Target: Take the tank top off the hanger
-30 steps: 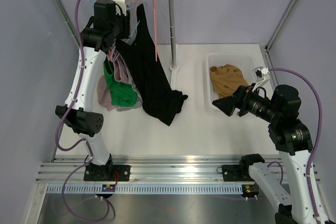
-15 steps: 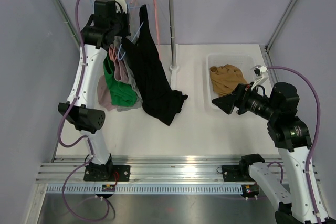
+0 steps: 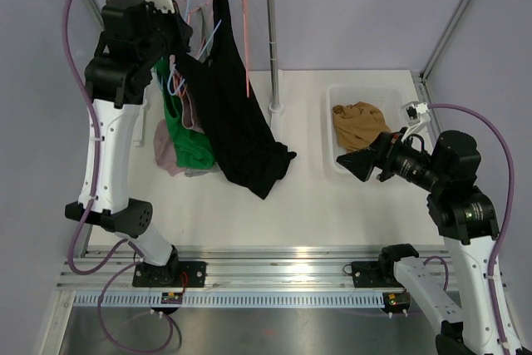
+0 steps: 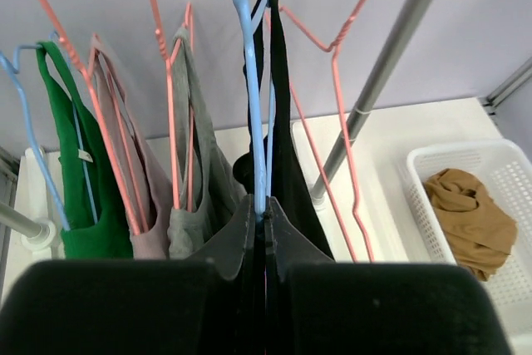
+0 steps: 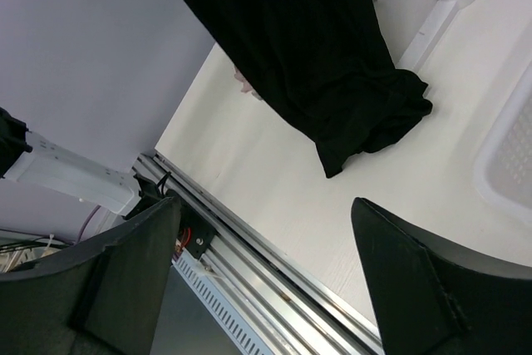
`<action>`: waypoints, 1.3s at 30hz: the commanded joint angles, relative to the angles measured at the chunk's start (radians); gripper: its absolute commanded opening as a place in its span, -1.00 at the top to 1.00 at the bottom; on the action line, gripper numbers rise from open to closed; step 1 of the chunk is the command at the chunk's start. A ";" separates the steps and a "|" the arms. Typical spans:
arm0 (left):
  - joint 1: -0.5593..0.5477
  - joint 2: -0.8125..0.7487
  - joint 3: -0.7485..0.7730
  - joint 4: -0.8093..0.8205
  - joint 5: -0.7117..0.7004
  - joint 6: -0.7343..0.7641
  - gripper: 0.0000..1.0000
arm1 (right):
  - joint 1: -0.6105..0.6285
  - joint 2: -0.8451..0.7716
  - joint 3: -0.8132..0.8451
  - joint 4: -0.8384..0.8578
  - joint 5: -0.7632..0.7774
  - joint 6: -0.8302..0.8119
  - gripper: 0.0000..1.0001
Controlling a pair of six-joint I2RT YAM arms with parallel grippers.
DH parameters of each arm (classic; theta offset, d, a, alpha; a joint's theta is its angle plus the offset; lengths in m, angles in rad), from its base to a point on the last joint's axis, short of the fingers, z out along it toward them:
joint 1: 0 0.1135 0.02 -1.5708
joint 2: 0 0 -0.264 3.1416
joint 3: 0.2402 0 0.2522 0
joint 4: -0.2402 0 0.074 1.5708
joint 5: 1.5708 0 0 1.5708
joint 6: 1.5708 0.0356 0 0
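Hanger (image 4: 249, 81), blue: now pinched in left fingers (image 4: 264, 215), newly closed and raised; black top (image 3: 237, 114) hangs below them, hem on counter (image 3: 332, 205). Right fingers (image 5: 266, 280) spread, idle.

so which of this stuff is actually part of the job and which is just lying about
Job:
black top
blue hanger, gripped by left claw
right claw, open

Lying about:
green top
grey top
pink hangers
bin
tan cloth
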State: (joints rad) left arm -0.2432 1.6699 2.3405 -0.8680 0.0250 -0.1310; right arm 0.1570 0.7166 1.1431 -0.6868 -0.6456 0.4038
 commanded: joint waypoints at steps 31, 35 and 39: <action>-0.042 -1.292 -1.380 0.096 0.630 -0.416 1.00 | 0.483 0.274 -0.095 0.458 0.275 0.118 -0.89; -0.042 -1.366 -1.532 0.265 0.665 -0.574 1.00 | 0.639 0.364 -0.095 0.438 0.571 0.087 -0.79; -0.042 -1.371 -1.584 0.305 0.650 -0.622 1.00 | 0.711 0.477 -0.056 0.402 0.690 0.038 -0.60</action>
State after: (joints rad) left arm -0.2825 0.3080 0.7666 -0.7261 0.6281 -0.6502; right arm 0.8299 1.1313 1.0386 -0.2684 -0.1745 0.5060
